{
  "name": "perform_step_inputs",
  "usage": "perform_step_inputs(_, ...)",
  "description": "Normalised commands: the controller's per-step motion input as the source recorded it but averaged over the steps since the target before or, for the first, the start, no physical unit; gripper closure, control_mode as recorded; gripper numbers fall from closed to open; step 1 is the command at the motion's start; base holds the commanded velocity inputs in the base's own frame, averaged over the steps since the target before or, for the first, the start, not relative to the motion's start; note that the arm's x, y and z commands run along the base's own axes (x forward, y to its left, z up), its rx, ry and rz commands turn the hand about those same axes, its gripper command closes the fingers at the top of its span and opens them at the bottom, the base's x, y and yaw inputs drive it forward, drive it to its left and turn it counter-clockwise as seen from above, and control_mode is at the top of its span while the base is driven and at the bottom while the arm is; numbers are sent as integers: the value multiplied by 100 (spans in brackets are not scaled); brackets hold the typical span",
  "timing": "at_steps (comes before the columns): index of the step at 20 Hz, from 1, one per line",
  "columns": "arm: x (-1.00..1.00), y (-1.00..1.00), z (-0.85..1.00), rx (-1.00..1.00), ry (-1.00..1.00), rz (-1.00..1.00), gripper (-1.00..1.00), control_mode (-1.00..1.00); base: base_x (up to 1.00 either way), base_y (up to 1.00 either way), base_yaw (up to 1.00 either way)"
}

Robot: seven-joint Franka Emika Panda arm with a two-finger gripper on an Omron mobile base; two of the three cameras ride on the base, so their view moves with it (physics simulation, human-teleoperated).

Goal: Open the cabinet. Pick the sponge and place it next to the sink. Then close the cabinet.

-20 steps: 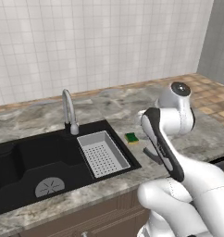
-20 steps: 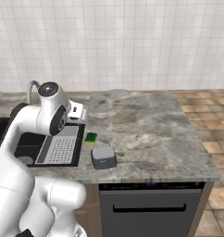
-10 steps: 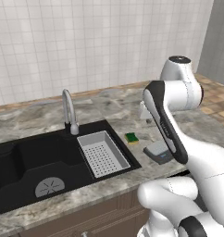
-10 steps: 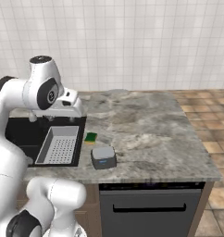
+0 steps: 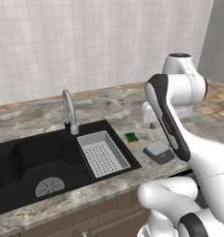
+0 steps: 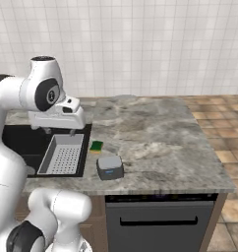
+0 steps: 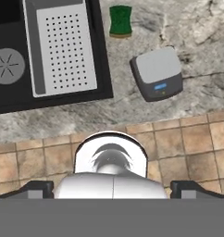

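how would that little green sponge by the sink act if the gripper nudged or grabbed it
The sponge lies flat on the counter beside the sink, so it would probably slide, not roll or tip. Small and thin, it is likely light and would squash between the fingers.

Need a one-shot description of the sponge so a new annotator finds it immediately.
Start at the black sink set in the stone counter, then go to the grey perforated tray at its right end. Just off that edge lies the sponge, a small flat green pad with a yellow layer. Its neighbour, the grey boxy device, is bigger.
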Motion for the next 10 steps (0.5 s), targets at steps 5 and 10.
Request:
perform_step_inputs(5, -67, 0, -30, 3, -28, 0, -100, -100, 0, 0, 0)
perform_step_inputs(10, -77, 0, -9, 1, -26, 0, -100, -100, 0, 0, 0)
